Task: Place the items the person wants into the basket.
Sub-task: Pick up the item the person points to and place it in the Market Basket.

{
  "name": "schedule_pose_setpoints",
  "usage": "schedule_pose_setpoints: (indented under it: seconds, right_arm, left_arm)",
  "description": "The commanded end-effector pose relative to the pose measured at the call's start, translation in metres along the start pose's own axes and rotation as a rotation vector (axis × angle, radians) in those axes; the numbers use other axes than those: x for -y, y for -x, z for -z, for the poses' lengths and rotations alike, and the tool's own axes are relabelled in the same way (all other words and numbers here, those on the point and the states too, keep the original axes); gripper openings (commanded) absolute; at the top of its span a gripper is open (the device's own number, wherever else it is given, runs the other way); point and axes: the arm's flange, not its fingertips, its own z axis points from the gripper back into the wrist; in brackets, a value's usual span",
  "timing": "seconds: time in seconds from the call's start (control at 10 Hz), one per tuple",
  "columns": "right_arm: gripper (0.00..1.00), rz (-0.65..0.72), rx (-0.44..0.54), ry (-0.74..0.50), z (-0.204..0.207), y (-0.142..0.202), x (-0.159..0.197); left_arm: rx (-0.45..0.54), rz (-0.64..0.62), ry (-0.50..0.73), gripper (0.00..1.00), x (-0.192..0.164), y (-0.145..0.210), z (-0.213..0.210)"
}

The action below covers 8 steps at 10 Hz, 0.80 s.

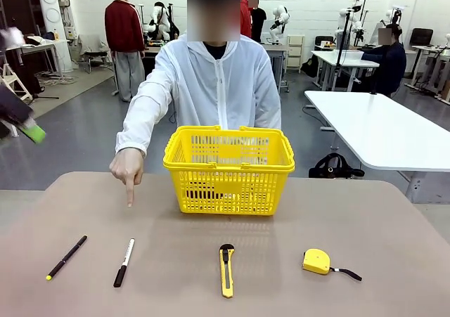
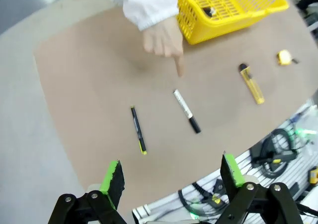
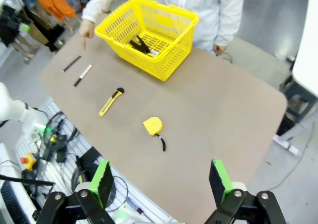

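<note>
Left hand (image 2: 171, 173) hovers (jaws wide); marker (image 2: 187, 111) lies beyond, well apart.

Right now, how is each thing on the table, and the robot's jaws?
Basket: upright, handles folded down, dark things inside.
Marker: lying flat, capped.
Utility knife: lying flat.
Pen: lying flat.
Tape measure: resting, strap out.
Person's hand: pointing down near the marker.
Left jaws: open, empty.
Right jaws: open, empty.

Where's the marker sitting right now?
Front view: the marker lies left of centre, between the black pen and the utility knife, just robot-side of the person's pointing hand.
</note>
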Motion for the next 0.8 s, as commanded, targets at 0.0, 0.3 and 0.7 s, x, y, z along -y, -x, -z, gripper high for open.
schedule_pose_setpoints:
  seconds: [0.0, 0.3, 0.7]
  right_arm:
    - [1.0, -0.007, 0.005, -0.013, 0.001, -0.002, 0.001]
    - [1.0, -0.007, 0.005, -0.013, 0.001, -0.002, 0.001]
    - [1.0, -0.007, 0.005, -0.013, 0.001, -0.002, 0.001]
  left_arm:
    - [-0.059, -0.127, -0.196, 1.0, 0.05, 0.031, 0.034]
    - [-0.102, -0.249, -0.286, 1.0, 0.095, 0.044, 0.099]
    - [-0.235, -0.269, -0.148, 1.0, 0.113, 0.032, 0.136]
